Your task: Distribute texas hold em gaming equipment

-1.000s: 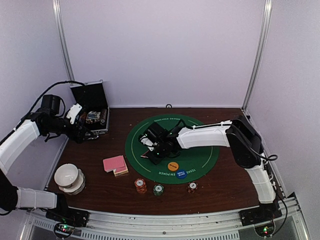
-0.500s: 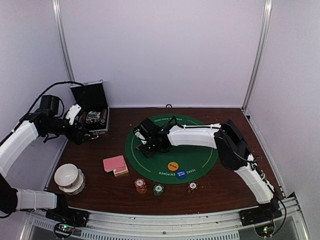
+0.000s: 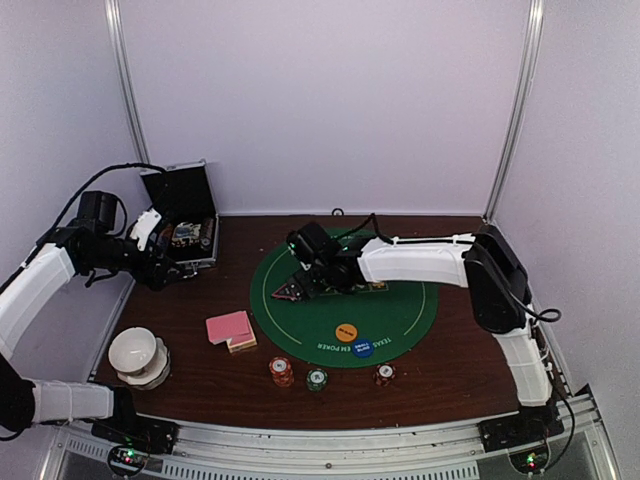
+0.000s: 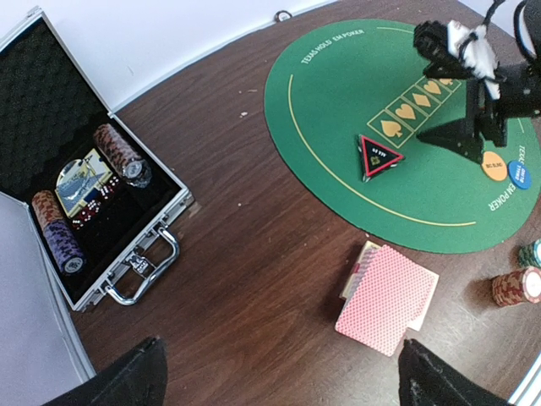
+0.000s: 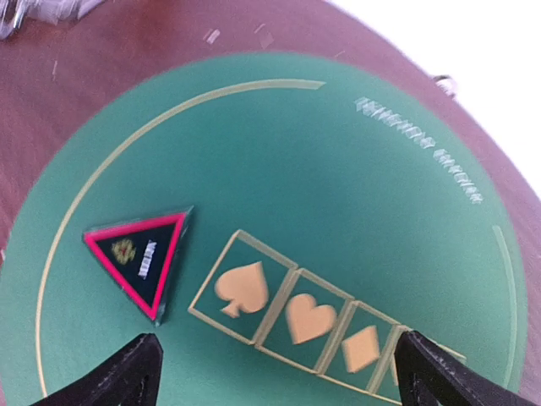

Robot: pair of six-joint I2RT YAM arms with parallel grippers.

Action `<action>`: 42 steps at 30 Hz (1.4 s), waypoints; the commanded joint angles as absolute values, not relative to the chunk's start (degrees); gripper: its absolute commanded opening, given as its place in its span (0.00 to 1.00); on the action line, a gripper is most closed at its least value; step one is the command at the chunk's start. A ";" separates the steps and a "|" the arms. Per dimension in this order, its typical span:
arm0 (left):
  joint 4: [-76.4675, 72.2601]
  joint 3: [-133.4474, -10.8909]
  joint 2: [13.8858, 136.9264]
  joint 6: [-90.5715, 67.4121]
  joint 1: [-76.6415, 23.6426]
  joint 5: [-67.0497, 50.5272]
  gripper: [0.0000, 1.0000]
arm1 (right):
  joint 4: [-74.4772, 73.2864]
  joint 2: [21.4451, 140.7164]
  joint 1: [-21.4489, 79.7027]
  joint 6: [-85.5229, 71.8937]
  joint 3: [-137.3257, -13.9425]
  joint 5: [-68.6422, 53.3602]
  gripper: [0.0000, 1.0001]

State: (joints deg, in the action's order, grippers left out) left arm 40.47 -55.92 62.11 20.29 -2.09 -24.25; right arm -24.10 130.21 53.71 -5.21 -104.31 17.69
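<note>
At the left side of the green mat point(image 3: 400, 310), just inside its gold ring, a black triangle marker point(image 5: 139, 260) with a red border lies flat. One corner points toward the far edge of the table point(image 3: 450, 390).

My right gripper point(image 5: 279, 381) hangs above it, fingers spread wide, nothing between them. The marker sits off centre, toward the finger on the left of the wrist view, clear of both tips. Judgement: any grip on it needs a shift that way first.

The pink cards point(image 4: 385, 298) lie stacked off the mat's left edge, long axis slanted, between my two grippers; neither arm is clearly nearer. Three chip stacks point(image 3: 317, 379) stand along the table's near edge. An orange disc point(image 3: 346, 332) and a blue disc point(image 3: 364, 348) sit just beside each other on the mat's near side.

My left gripper point(image 4: 283, 381), fingers apart and empty, hovers by the open case point(image 4: 51, 93).
</note>
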 commanded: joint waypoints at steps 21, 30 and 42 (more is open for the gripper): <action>39.29 -56.30 62.08 19.78 -2.24 -25.27 0.98 | -28.04 109.49 56.57 -18.63 -76.97 9.92 0.99; 39.29 -56.73 61.98 19.50 -2.27 -25.59 0.98 | -28.27 111.64 59.15 -20.12 -75.54 10.86 0.99; 39.29 -57.30 61.95 19.69 -2.22 -25.75 0.98 | -29.16 112.79 58.77 -21.32 -72.55 10.62 0.91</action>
State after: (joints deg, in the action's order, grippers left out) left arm 40.47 -55.92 62.17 19.86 -2.09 -24.53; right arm -28.32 112.29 59.22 -19.86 -74.50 10.26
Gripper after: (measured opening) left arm 0.976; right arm 0.935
